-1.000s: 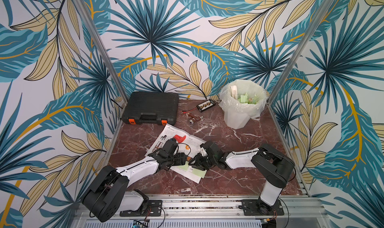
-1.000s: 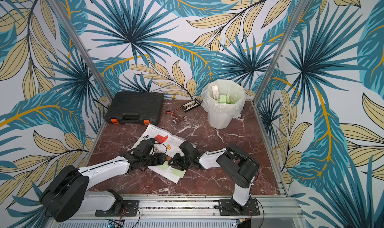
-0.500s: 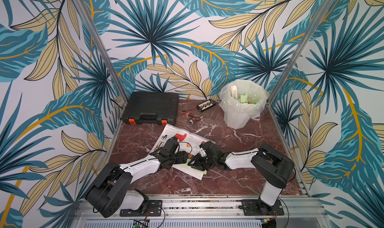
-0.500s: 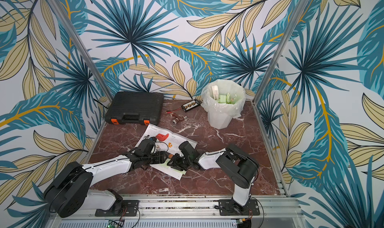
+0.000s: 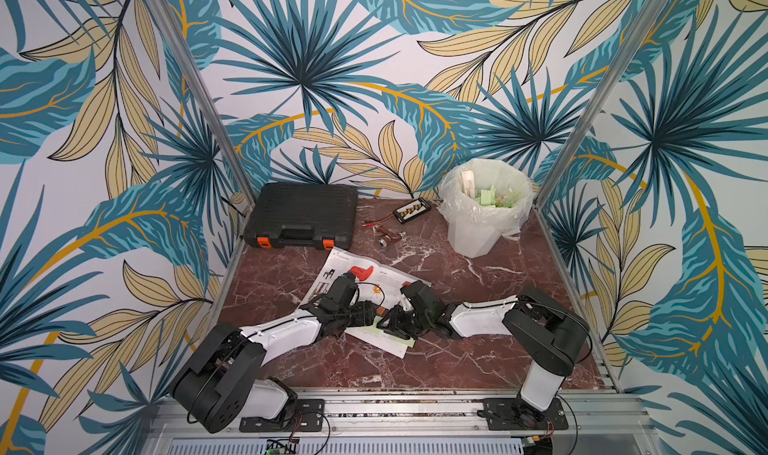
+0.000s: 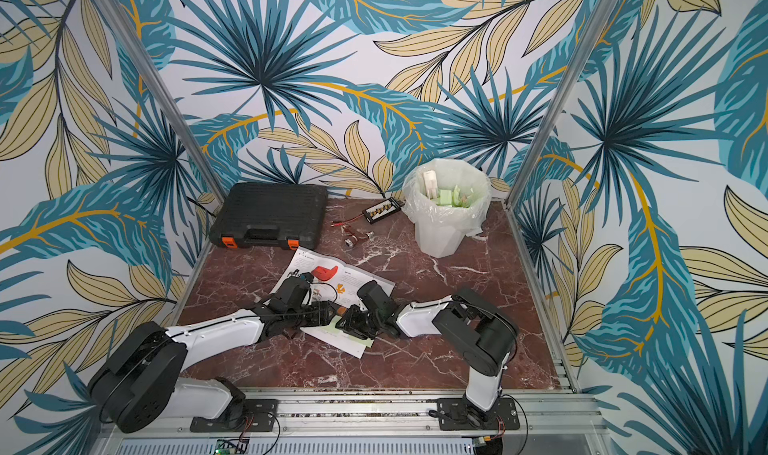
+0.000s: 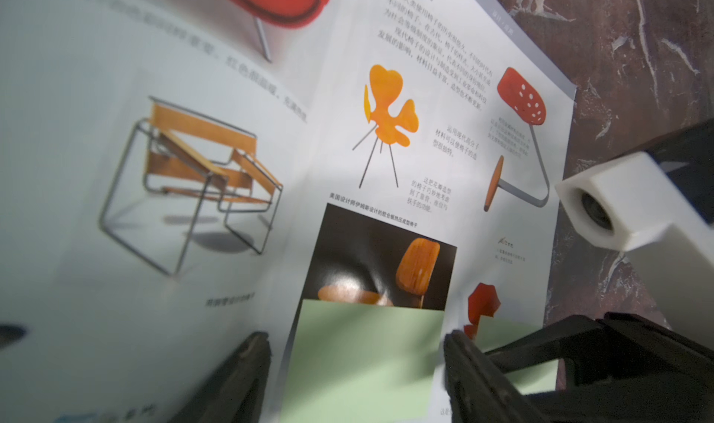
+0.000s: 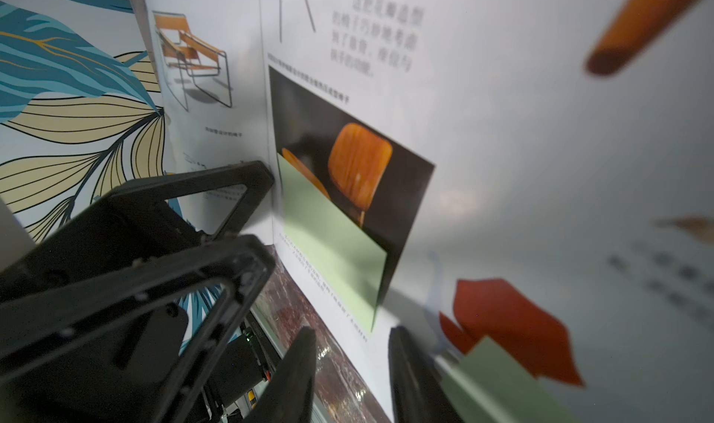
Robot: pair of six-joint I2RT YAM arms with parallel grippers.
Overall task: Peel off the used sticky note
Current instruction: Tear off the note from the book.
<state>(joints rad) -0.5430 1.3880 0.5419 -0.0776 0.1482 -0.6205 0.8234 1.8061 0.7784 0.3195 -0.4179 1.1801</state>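
Left pincer [image 7: 355,338] has crept forward, open astride the green sticky note [image 7: 363,367]; right pincer [image 8: 353,330] stands part-open, empty.

Pale green sticky note [image 7: 363,359] stuck on open booklet [image 7: 193,93], overlapping chair photo.

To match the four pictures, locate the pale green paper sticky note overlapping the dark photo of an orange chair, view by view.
In both top views: the pale green paper sticky note is a sliver on the near page of the open white magazine of chair pictures.
Left wrist, between the left gripper's fingers.
Right wrist, beyond the right gripper's fingers, across the dark photo's corner.
Shared landmark: that magazine, under the note.
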